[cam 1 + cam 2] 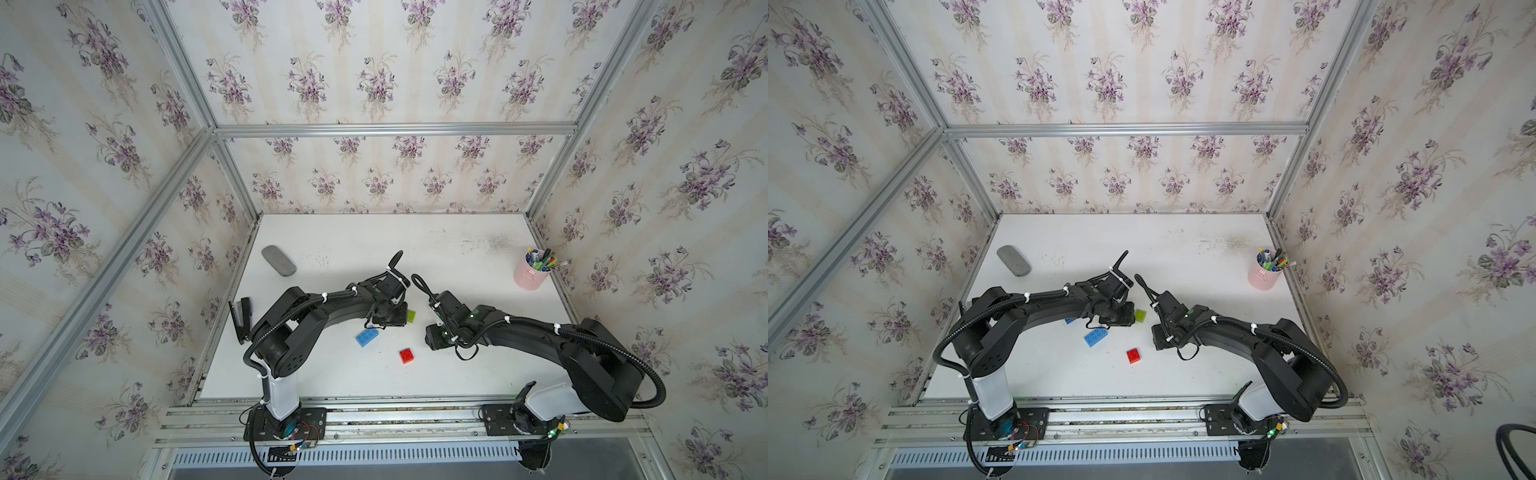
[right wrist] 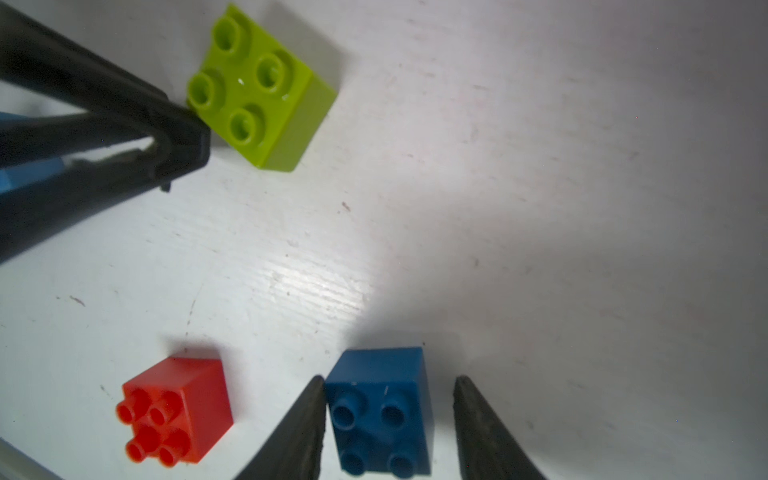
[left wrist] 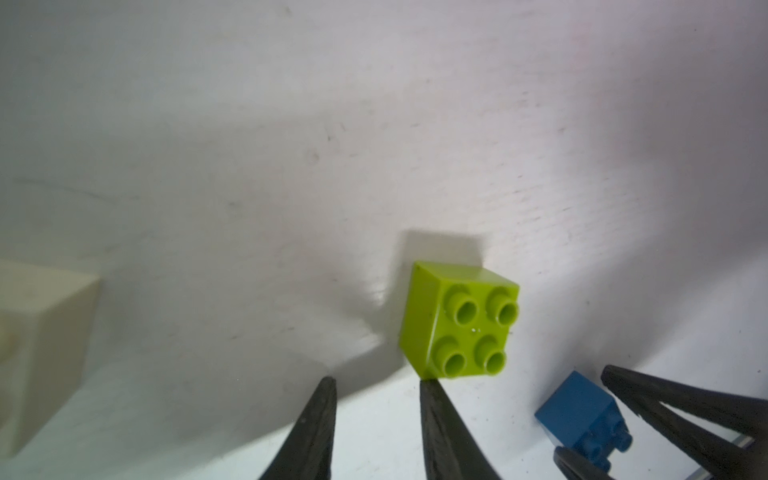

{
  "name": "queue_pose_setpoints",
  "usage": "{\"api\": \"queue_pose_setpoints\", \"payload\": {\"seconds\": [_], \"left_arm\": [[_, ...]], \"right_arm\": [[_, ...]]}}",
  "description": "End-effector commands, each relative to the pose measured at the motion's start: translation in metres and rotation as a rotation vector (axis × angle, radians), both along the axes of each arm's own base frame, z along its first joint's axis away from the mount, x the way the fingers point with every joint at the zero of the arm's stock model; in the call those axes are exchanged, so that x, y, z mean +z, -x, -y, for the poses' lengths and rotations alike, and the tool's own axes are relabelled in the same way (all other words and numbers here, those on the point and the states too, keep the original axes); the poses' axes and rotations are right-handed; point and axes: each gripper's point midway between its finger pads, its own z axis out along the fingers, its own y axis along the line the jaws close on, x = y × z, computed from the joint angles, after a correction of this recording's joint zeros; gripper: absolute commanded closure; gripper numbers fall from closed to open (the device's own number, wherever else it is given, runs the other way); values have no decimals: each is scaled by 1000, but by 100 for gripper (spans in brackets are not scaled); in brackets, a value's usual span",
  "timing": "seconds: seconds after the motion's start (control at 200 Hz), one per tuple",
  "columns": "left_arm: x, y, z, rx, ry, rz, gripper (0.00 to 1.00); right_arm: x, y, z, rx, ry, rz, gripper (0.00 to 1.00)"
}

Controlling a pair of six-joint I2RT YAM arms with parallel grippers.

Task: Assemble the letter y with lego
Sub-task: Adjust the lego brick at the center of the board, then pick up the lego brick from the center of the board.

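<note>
We see a white desk (image 1: 457, 257), scuffed, with a dark speckled patch toward its far right. At the far left a grey oval pad (image 1: 278, 260) lies flat, well apart from everything else; both top views show it. Near the far right edge a pink cup (image 1: 530, 276) stands upright, packed with coloured pens (image 1: 540, 262). A black stapler (image 1: 240, 320) sits at the desk's left edge. Wallpaper (image 1: 374, 83) with purple flower sprigs covers the walls on three sides, set in an aluminium frame (image 1: 390, 129). Along the near edge run metal rails (image 1: 395, 415), and nearer still a slotted grille (image 1: 374, 457).
</note>
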Motion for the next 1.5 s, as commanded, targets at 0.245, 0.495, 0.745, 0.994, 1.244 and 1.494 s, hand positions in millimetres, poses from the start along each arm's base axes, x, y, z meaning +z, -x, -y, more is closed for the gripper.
{"api": "queue_pose_setpoints", "payload": {"seconds": [0.245,0.495,0.745,0.994,1.244,1.494], "left_arm": [[-1,-12,-1,11,-49,22,61],[16,1,-13,17,-30,36,56],[34,15,-26,23,-8,57,54],[41,22,-29,19,12,58,52],[44,22,-30,21,18,64,51],[46,23,-31,26,21,65,51]], "right_arm": [[1,0,2,-7,36,11,50],[3,-3,1,3,67,26,53],[4,0,-4,30,112,33,49],[3,1,0,25,151,30,51],[3,3,-1,36,147,25,57],[-1,5,-2,51,157,9,70]]}}
